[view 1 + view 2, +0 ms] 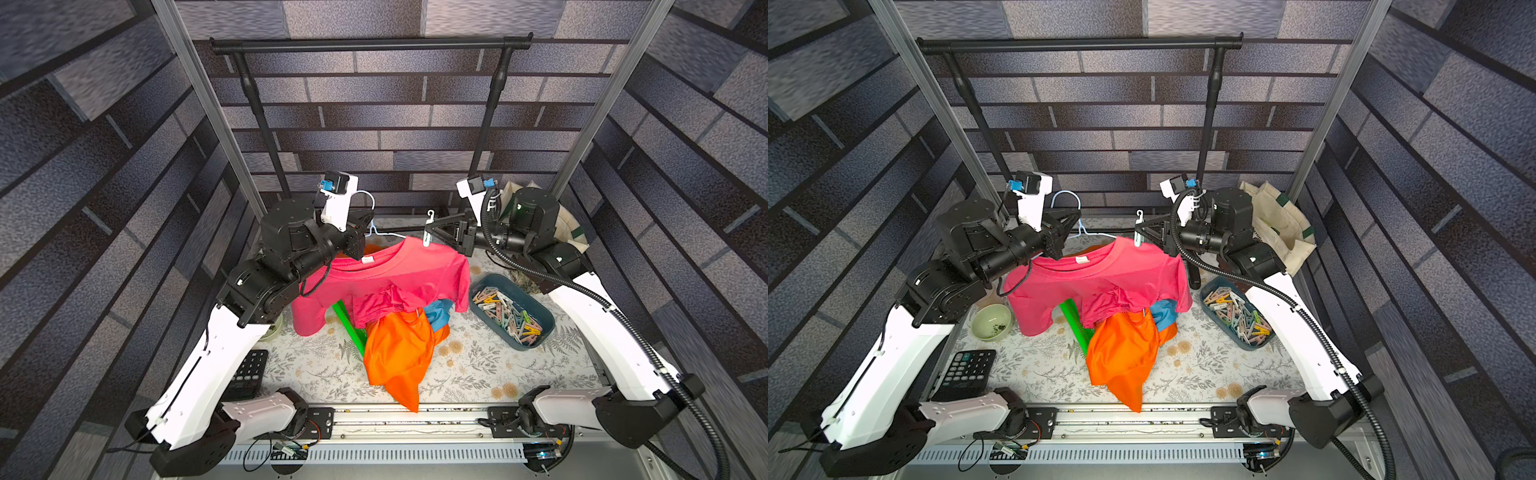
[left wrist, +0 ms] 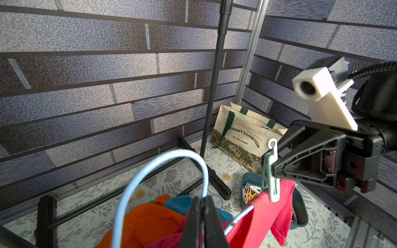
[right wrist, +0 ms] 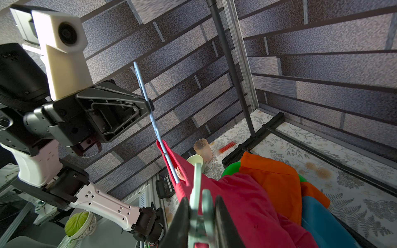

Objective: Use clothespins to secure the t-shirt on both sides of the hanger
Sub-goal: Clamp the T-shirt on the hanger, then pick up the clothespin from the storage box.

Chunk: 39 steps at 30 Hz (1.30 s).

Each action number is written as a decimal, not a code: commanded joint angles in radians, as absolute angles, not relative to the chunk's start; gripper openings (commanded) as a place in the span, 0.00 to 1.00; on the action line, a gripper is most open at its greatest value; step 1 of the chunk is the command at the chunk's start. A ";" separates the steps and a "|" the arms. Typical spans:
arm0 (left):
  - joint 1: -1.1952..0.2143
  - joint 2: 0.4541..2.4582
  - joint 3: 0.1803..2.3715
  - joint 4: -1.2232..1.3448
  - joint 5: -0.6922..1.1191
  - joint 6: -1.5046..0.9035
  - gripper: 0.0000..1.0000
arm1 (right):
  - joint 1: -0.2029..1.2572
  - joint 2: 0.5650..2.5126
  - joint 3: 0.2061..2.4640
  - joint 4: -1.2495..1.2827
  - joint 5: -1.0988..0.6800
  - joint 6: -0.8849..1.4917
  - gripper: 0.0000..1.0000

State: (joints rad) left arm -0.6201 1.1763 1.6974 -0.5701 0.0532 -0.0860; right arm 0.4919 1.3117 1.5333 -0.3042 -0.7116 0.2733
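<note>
Firmly shut, the left gripper (image 2: 202, 200) pinches the pale blue hanger (image 2: 178, 151) at the neck below its hook. Opposite, the right gripper (image 2: 274, 169) squeezes a mint clothespin (image 2: 270, 174) held upright. Its lower end touches the pink t-shirt (image 1: 395, 274) at the shoulder, about 2 o'clock from the collar in both top views. Whether it bites the cloth is unclear. More clothespins (image 1: 509, 313) fill a teal tray (image 1: 549, 328) at 4 o'clock from the shirt. An orange garment (image 1: 399, 353) lies at 6 o'clock.
</note>
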 commanded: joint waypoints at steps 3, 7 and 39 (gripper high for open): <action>-0.610 1.157 1.702 -0.554 0.064 -0.105 0.00 | 0.487 1.273 1.473 -0.214 -0.810 0.330 0.00; -0.603 1.159 1.704 -0.547 0.070 -0.112 0.00 | 0.486 1.244 1.422 -0.206 -0.811 0.331 0.00; -0.453 1.166 1.715 -0.532 0.106 -0.207 0.00 | 0.468 0.977 1.042 -0.411 -0.297 0.246 0.76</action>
State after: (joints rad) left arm -0.4564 1.1770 1.6867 -0.5671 0.0834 -0.1768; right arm 0.4751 0.9638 1.0496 -0.4385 -0.3489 0.2249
